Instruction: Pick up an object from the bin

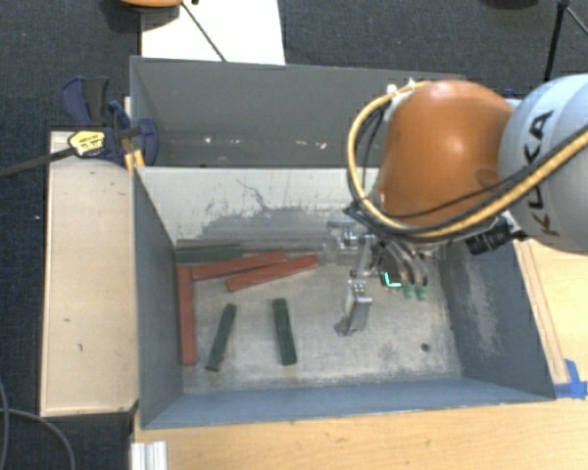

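Approach is, by our judgement, the step in hand: every piece lies on the floor of the grey metal bin (490,360) and nothing is lifted. The next move calls for settling on one piece, carrying the two-finger gripper (349,321) leftward until it is above that piece, turning to straddle its narrow width, and then going down.

We read the bin from its left. A long red-brown flat stick (186,311) lies against the left wall. From its far end a dark green flat stick (211,253) runs along the foot of the back wall. Just beside that, a pair of red-brown flat sticks (265,270) lies angled, one overlapping the other. Nearer us lies a tilted short dark green bar (220,336), then a second short dark green bar (283,331). What any of them is made of we cannot tell.

Right of centre the gripper hangs over bare floor, near the second bar but apart from it, which makes that bar the likeliest pick. Whether the gripper is open or closed we cannot tell.
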Controlling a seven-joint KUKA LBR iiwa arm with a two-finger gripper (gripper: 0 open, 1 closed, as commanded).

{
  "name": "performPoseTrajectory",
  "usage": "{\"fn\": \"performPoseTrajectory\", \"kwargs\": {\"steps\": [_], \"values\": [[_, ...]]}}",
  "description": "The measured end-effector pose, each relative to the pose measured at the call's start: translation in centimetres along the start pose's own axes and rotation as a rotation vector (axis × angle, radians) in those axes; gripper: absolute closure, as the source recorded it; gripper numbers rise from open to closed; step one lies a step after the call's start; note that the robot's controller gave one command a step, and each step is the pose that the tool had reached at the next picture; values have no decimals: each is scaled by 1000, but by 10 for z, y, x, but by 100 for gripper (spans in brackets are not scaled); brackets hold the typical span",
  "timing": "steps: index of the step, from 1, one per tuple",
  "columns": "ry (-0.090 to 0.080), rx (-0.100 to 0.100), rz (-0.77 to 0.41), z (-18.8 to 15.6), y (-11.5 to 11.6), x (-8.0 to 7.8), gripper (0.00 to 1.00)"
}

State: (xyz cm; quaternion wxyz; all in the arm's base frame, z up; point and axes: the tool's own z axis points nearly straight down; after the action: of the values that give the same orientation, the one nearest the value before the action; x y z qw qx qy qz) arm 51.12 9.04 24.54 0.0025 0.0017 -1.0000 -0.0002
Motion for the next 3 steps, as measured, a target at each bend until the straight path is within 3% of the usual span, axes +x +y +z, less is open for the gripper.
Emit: {"fn": "performPoseTrajectory", "kwargs": {"steps": [1, 2, 3], "values": [[-8, -1, 2, -3, -1, -2, 0], [-15, 1, -93, 14, 16, -10, 0], [-10, 0, -307, 74, 34, 8, 0]]}}
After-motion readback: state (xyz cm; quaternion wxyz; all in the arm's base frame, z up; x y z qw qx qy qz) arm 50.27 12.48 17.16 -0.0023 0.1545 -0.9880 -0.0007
